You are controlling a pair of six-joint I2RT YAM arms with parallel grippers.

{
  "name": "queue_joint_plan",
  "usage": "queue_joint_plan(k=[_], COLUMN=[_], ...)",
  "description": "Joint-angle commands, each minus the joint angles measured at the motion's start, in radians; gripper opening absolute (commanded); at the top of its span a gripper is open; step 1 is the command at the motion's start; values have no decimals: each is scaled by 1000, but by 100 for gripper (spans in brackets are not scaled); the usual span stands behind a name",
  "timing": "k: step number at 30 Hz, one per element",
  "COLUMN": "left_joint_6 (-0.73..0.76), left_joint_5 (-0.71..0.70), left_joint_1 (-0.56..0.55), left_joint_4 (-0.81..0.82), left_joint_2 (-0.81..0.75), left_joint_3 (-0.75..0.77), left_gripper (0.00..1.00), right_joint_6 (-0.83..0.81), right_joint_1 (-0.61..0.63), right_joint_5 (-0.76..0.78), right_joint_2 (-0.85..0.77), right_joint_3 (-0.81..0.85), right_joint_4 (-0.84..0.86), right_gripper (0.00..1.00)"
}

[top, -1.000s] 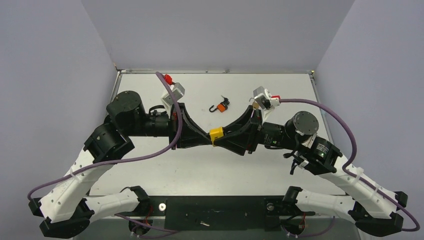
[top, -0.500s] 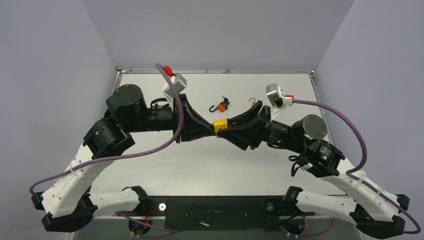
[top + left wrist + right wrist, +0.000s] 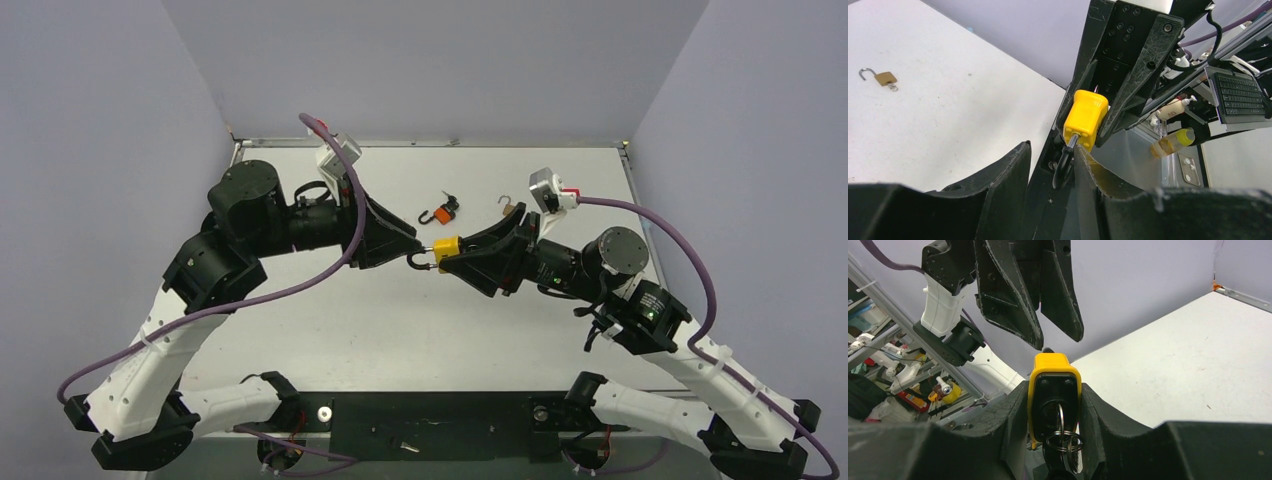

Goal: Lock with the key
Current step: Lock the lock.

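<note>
a: status? where's the lock?

b: yellow padlock (image 3: 1054, 375) is off the table (image 3: 400, 330), mid-air between the arms. your right gripper (image 3: 1054, 390) is clamped on its body. key (image 3: 1060, 414) sits in the keyway, keyring (image 3: 1063, 442) dangling toward the wrist. shackle (image 3: 1064, 167) is open and points at the left arm.

a: left side?

b: your left gripper (image 3: 1053, 150) is spread, one finger each side of the shackle, gripping nothing. shackle sits off-centre, close to one finger. can't tell if it touches.

a: what bites you here?

b: three things, my read.
one: close the left off-centre and that finger hits first, levers the body and twists it in the right pads. it could slip or drop to the table.
two: push the shackle in without its free leg over the hole and it jams on the body top. more force just shoves the lock back through the right jaws.
three: the key is on the wrist side, boxed in by the right fingers. you have nothing free to turn it, and a jolt could shake it loose.

a: other locks a problem?

b: no. orange padlock (image 3: 443, 211) and brass padlock (image 3: 510, 207) lie on the far table, well apart from the grippers.
</note>
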Motion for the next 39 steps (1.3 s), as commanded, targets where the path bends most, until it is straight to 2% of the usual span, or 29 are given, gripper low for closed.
queue_joint_plan(k=[1,10,25,33,39], left_joint_6=[-4,-45,-134,-149,-152], left_joint_5=[44,147,228,246,263], left_joint_1=[28,59,88,89,90], left_joint_4=[55,130,275,293,299], left_joint_2=[-36,-62,-66,-63,-64], left_joint_3=[12,-54,-126,-144,-157], left_gripper=[35,35,34,16,18], right_joint_6=[22,59,74,71,72], right_joint_1=[-11,-27,-32,-32,-34], right_joint_5=[3,5,-24,-14,-12], right_joint_2=[-40,-51,-25,-36,-37], right_joint_3=[7,13,43,42,44], right_joint_4=[92,144,182,179,179], right_gripper=[0,0,0,0,0])
